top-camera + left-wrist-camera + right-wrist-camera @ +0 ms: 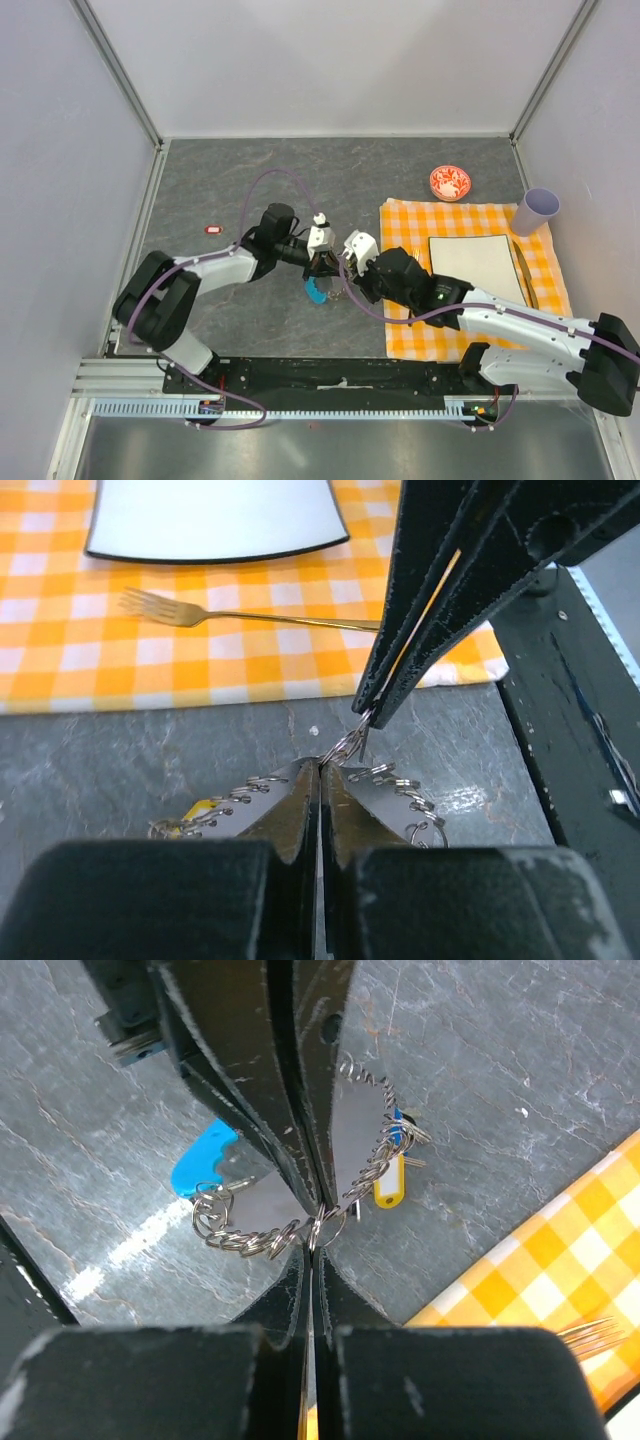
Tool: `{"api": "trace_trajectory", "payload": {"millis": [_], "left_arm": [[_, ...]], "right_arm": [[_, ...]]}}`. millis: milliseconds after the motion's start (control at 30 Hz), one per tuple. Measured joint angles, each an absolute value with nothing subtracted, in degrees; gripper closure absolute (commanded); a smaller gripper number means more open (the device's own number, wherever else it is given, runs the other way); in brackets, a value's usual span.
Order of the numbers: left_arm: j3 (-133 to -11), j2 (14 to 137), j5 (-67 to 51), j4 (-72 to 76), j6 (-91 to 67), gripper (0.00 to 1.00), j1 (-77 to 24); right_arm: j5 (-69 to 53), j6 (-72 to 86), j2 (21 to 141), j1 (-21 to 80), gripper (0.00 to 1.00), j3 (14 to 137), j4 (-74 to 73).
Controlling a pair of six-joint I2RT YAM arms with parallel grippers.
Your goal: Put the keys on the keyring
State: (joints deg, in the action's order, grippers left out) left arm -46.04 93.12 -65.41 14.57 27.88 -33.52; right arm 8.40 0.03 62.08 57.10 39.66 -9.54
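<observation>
top view, far left: small red piece lay alone on the grey table, well apart from everything else.

centre: both arms met nose to nose low over the table. left gripper had its jaws pressed together with no gap showing, and the chain of the keyring came out on either side of their tips, so it was pinched there. right gripper was likewise closed tight, its tips nipping one ring of the same chain just beside the left tips.

the keyring hung between the two grips, the rest of its loop sagging toward the table beneath them. cyan strap sat on the loop's one side. on the other side was a yellow tag, and touching it a small clump taken for the keys, with a blue bit showing. too small to sort further.

right: orange checked cloth carried a white square plate and, near it, a fork. red-and-white bowl stood just beyond the cloth's far edge. pale cup stood at the cloth's far right corner.
</observation>
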Motion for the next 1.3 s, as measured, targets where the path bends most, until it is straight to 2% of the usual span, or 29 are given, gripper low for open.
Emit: {"api": "trace_trajectory", "payload": {"millis": [233,567,600,733,800,900,1033,1300], "left_arm": [[-35.7,81.9,-52.8,28.6,9.2,0.98,-33.7],[-30.6,70.6,-44.7,38.0,-5.1,0.98,-33.7],[-30.6,70.3,-44.7,38.2,-5.3,0.96,-33.7],[-30.6,71.6,-46.2,38.2,-4.1,0.85,-34.0],[-30.6,74.0,-47.9,38.1,-2.0,0.75,-34.1],[-30.7,78.4,-51.8,37.9,1.9,0.68,-34.2],[-31.6,81.9,-56.6,36.1,7.6,0.63,-34.2],[-39.2,84.7,-64.3,27.5,22.4,0.63,-34.2]], "right_arm": [[9.1,2.5,61.1,57.2,0.98,39.7,-6.9],[9.5,2.7,59.9,57.2,0.98,37.4,-7.4],[9.5,2.5,59.9,57.2,0.99,37.1,-7.4],[9.3,0.8,59.9,57.2,0.99,36.9,-7.3],[9.0,-0.4,59.9,57.1,1.0,36.9,-7.3],[8.4,-2.1,59.9,57.1,1.0,36.9,-7.3],[7.0,-3.9,59.9,57.1,1.0,37.0,-7.4],[4.4,-6.1,60.1,57.1,1.0,38.0,-7.6]]}}
